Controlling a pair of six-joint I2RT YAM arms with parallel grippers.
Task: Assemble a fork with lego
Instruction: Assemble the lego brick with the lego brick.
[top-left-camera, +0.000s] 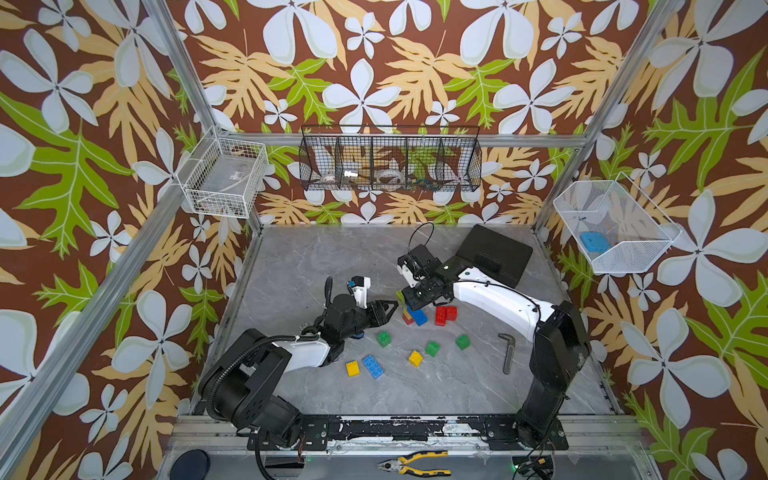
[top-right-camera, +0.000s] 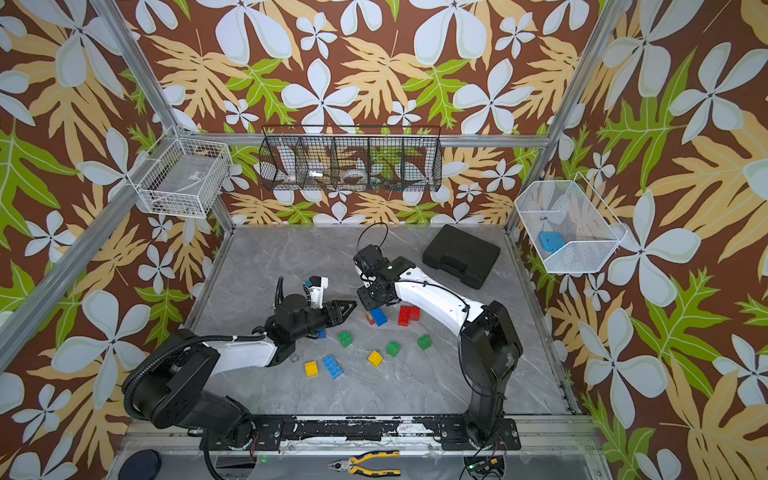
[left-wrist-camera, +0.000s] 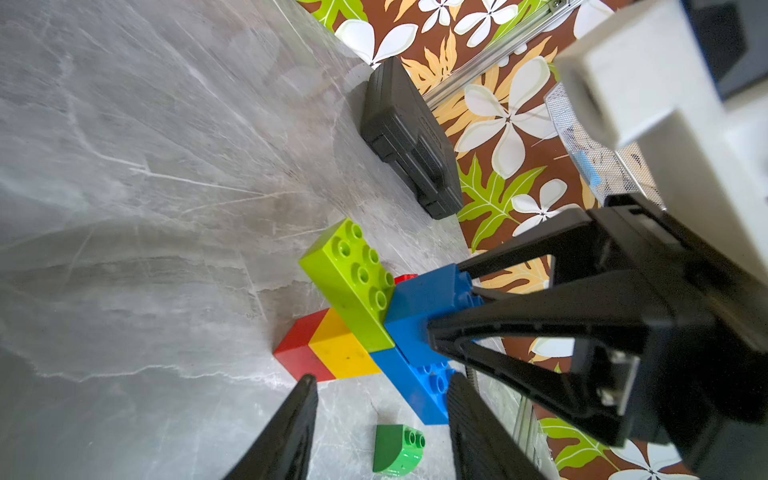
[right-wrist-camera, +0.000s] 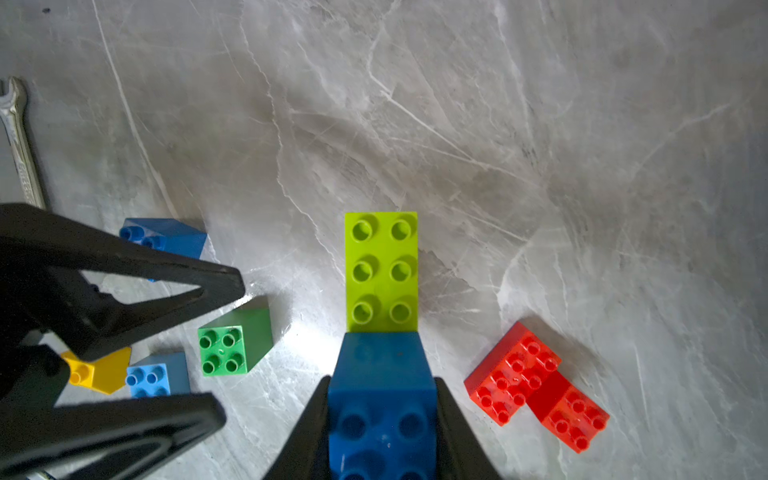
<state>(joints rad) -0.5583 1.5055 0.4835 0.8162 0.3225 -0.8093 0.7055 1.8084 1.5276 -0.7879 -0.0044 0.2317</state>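
1. Right gripper (right-wrist-camera: 382, 384): clenched on a blue brick (right-wrist-camera: 380, 365), which sits on the end of the lime 2x4 brick (right-wrist-camera: 381, 270).
2. Both bricks sit on top of the red, yellow and blue stack (left-wrist-camera: 345, 349) near the middle of the table (top-left-camera: 332, 266).
3. Left gripper (left-wrist-camera: 382, 376): released, empty, just beside the stack.
4. 2 joined red bricks (top-left-camera: 446, 315) lie near the stack.
5. Loose bricks (top-left-camera: 432, 348) in green, yellow and blue lie nearer the arm bases.

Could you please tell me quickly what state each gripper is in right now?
The left gripper is open and holds nothing.
The right gripper is closed on the blue brick.
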